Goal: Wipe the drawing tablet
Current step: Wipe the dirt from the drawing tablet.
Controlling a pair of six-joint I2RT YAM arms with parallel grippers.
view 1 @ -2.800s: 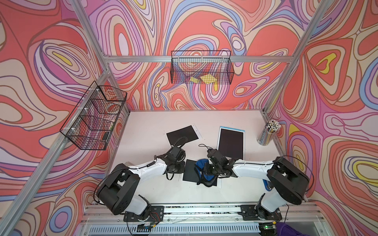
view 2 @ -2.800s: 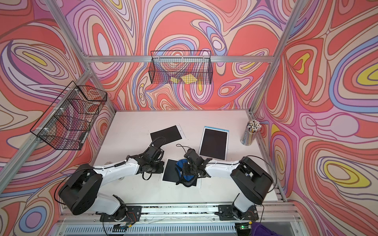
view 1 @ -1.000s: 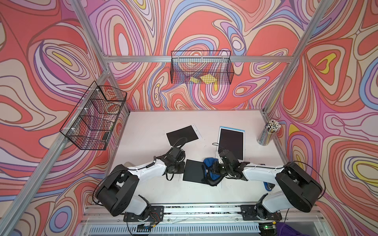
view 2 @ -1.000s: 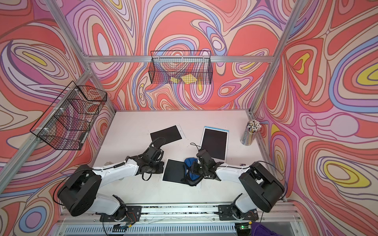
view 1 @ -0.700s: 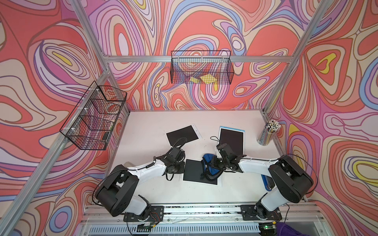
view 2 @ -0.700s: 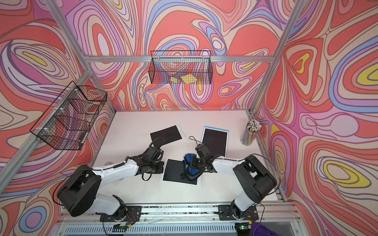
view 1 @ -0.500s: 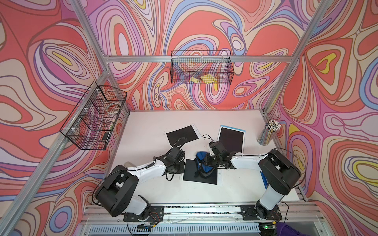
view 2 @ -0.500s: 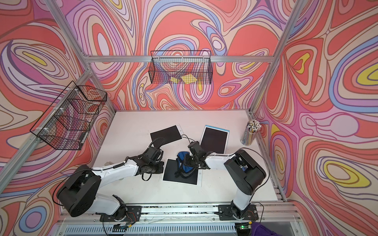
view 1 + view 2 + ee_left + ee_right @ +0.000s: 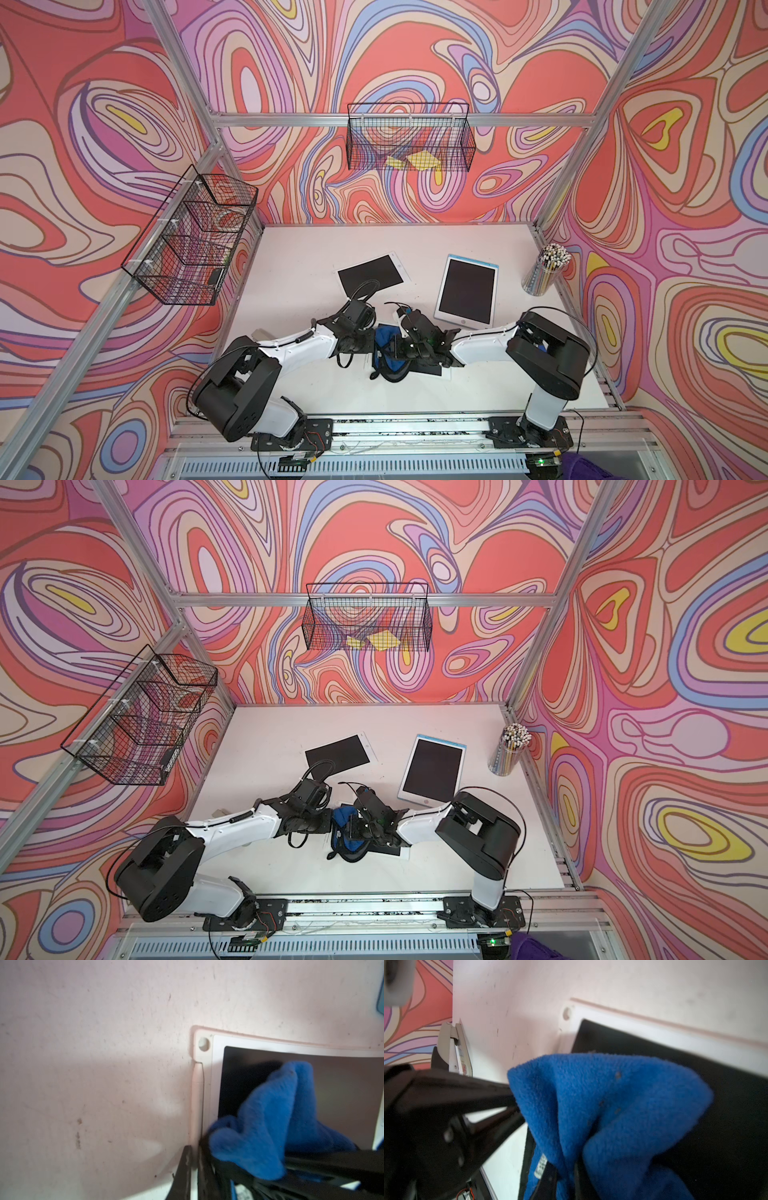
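My right gripper [image 9: 397, 351] is clamped on the cloth [image 9: 386, 357], at the left end of the near-centre tablet [image 9: 232, 1064]. The tablet's long axis runs left to right, with bare screen lying rightward. My left gripper [image 9: 193, 1169] is pinched on its left edge.

Flat black tablet [image 9: 241, 1068], blue cloth [image 9: 270, 1126] atop

- Cloth [image 9: 602, 1105]: bright blue.
- Tablet [image 9: 245, 1076]: black screen, white frame with pale pink edge.
- Counter [image 9: 316, 257]: pale pink, flecked with dark marks.
- Walls [image 9: 415, 62]: swirling bands of red, pink, lilac, blue and yellow.
- Baskets [image 9: 409, 141]: black wire mesh.
- Arms [image 9: 299, 349]: white and black.
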